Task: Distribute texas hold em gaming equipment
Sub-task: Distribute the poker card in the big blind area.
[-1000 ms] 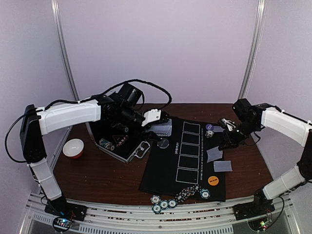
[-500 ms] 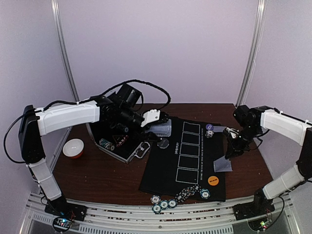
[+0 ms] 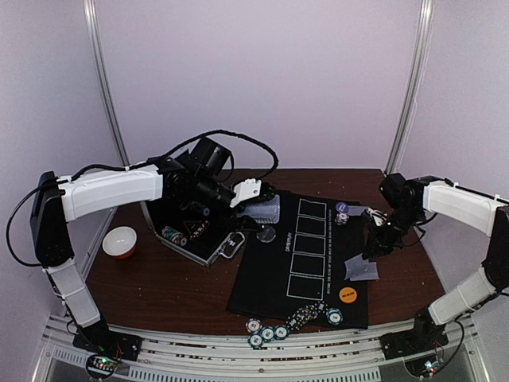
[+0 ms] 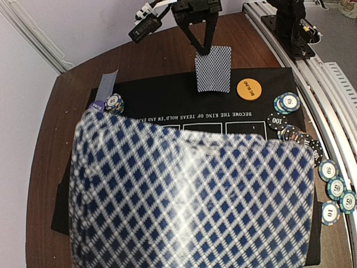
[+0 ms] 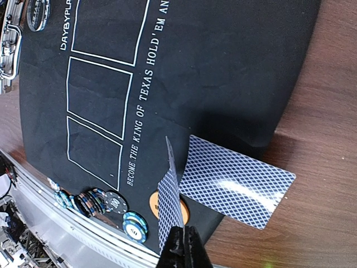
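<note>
The right arm has swung a little nearer the front rail in the last second, and the card it carries has gone with it. A moment ago that card showed beside the one lying flat; now, from above, the two overlap. The right claw (image 5: 181, 237) is pinched fully closed on the lower edge of the held card (image 5: 170, 206), which stands almost upright and edge-on to the wrist camera. Just beyond it is the flat card (image 5: 240, 184), face down, partly on the black mat (image 5: 223, 67) and partly on the bare brown surface (image 5: 312, 111).

I'd say this seat is about to get its second card, with the release not yet made.

The left arm hasn't budged. The left claw (image 3: 253, 193) stands partly open around a stack of cards (image 4: 189, 201), held above the far left corner of the mat and filling its own camera.

The orange disc (image 4: 249, 88) sits on the mat close to the two cards, and the chips (image 4: 287, 102) lie bunched along the mat's front edge, so plenty is left to hand out
</note>
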Controlling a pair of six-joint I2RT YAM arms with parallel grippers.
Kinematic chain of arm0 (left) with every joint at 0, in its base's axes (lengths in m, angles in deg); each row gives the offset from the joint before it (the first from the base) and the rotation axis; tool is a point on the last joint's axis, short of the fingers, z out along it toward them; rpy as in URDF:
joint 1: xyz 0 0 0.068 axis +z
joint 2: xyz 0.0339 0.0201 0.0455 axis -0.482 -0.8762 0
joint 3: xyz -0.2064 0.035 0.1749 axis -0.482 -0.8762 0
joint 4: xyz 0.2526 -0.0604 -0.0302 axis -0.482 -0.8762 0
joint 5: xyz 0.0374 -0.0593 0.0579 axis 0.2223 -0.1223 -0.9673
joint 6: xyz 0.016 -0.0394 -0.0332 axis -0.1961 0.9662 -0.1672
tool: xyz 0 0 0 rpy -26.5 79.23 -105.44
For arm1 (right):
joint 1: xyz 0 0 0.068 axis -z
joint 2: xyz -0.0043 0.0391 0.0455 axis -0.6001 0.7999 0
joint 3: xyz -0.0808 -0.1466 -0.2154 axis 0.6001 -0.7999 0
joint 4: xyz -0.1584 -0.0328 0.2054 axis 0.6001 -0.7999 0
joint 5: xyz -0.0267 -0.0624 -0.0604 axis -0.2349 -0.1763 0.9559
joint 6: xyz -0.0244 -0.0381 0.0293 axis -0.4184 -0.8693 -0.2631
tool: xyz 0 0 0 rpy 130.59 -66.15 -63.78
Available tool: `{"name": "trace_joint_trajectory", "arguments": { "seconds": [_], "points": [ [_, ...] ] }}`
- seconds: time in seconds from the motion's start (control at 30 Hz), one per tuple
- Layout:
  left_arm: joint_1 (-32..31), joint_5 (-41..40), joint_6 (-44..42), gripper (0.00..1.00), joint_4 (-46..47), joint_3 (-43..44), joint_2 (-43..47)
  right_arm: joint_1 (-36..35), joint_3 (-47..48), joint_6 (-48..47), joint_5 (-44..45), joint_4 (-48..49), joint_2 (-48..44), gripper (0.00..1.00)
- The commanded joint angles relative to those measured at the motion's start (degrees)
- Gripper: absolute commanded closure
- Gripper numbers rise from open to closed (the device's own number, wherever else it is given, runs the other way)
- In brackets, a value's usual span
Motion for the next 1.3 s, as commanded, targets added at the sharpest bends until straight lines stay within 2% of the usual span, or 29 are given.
{"name": "trace_joint_trajectory", "arguments": {
  "seconds": [0.0,0.23,0.43,0.73,0.83,0.93,1.0,1.07,1.1,1.13,1.17,1.27],
  "points": [
    [0.38,0.98,0.62,0.43,2.89,-0.27,1.32,0.27,-0.74,-0.87,-2.76,0.99,2.13,1.0],
    [0.4,0.73,0.61,0.43,2.87,-0.47,1.4,0.29,-1.67,0.29,1.25,1.85,3.82,1.0],
    [0.4,0.51,0.69,0.43,2.89,-0.35,1.32,0.29,-1.59,1.41,4.85,1.41,4.88,0.79],
    [0.4,0.59,0.56,0.43,2.89,-0.46,1.31,0.29,0.43,3.7,11.51,-0.89,4.05,0.66],
    [0.39,0.57,0.61,0.43,2.89,-0.45,1.48,0.22,2.93,4.37,13.89,-1.62,2.48,0.58],
    [0.4,0.54,0.62,0.43,2.89,-0.36,1.56,-0.53,7.32,4.34,14.57,0.23,-0.17,0.55],
    [0.4,0.51,0.59,0.43,2.89,-0.35,1.54,-2.42,10.19,3.91,10.69,5.14,-3.96,0.46],
    [0.4,0.44,0.62,0.43,2.89,-0.27,1.5,-5.23,10.19,5.89,1.4,15.44,-7.86,0.35],
    [0.4,0.41,0.61,0.43,2.94,-0.2,1.48,-6.89,8.55,8.79,-2.71,23.14,-9.76,0.24],
    [0.4,0.35,0.61,0.43,2.9,-0.11,1.4,-8.44,5.34,12.02,-6.75,31.26,-11.24,0.09],
    [0.38,0.22,0.73,0.43,2.89,-0.05,1.41,-9.88,2.96,16.11,-9.54,40.02,-12.2,0.01],
    [0.4,-0.03,0.95,0.43,2.89,0.09,1.41,-14.46,-2.41,25.76,-12.14,60.5,-11.64,0.0]
  ]
}}
